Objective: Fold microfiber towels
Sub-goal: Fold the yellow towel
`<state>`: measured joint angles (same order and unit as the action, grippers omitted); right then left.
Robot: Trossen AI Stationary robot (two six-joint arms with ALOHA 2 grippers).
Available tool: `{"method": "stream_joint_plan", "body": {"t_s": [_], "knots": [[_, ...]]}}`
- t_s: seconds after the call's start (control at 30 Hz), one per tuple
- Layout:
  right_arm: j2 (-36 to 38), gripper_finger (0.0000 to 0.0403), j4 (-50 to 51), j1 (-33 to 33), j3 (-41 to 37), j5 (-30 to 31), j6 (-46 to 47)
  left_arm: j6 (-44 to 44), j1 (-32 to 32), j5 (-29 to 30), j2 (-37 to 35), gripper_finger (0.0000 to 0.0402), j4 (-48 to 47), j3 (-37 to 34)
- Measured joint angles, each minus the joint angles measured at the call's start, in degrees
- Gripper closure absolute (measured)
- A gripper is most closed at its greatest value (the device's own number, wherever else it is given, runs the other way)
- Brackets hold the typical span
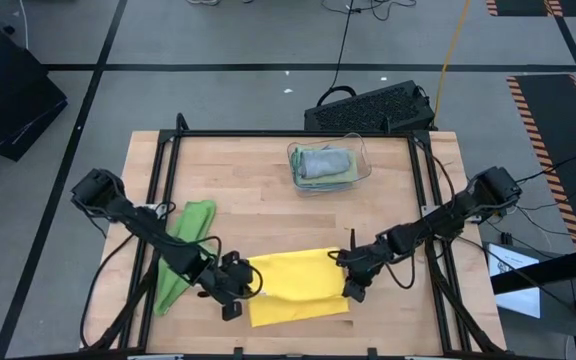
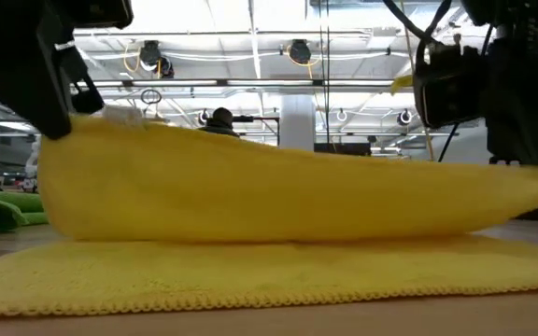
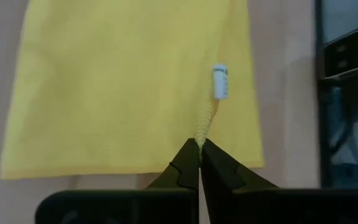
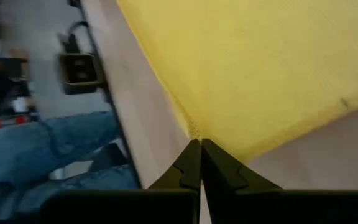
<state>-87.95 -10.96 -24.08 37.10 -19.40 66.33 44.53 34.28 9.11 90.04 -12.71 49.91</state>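
Observation:
A yellow microfiber towel (image 1: 298, 287) lies near the table's front edge. Its lower part (image 2: 269, 271) rests flat on the wood. An upper part (image 2: 278, 191) is raised and stretched between my two grippers. My left gripper (image 1: 248, 283) is shut on the towel's left end, beside a small white label (image 3: 220, 81). My right gripper (image 1: 346, 272) is shut on its right end. A green towel (image 1: 183, 250) lies flat on the table under my left arm. My left gripper pinches a corner of the yellow towel (image 3: 199, 134) between its two fingertips, close to the white label, slanting down at it from the table's left. The cloth puckers at the pinch, and that corner is lifted off the table. My right gripper pinches the towel's opposite corner (image 4: 193, 132) at its fingertips, slanting down from the table's right. The held edge is raised above the wood, and the cloth spreads away from the pinch nearly taut.
A clear plastic bin (image 1: 363, 165) with folded towels stands at the far middle of the table. Black frame rails (image 1: 423, 180) run along the table's sides. A dark keyboard-like object (image 1: 368, 105) lies beyond the far edge. A person's legs in jeans (image 4: 42, 155) show beside the table.

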Motion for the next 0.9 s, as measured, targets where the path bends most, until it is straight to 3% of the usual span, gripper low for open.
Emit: {"method": "stream_joint_plan", "body": {"t_s": [0.53, 0.73, 0.9], "knots": [[-2.9, 0.0403, -3.0, -2.2, 0.0, 1.3, 2.4, -0.8, -0.1, 0.3, 0.8, 0.0384, -0.4, 0.0], [-2.9, 0.0403, -1.7, -2.7, 0.0, 1.4, 3.0, -1.1, -0.1, 0.4, 0.8, 0.0396, -0.2, 0.0], [-2.9, 0.0398, -1.7, -2.7, 0.0, 1.4, 3.1, -1.1, -0.1, 0.3, 0.8, 0.0372, -0.2, 0.0]]}}
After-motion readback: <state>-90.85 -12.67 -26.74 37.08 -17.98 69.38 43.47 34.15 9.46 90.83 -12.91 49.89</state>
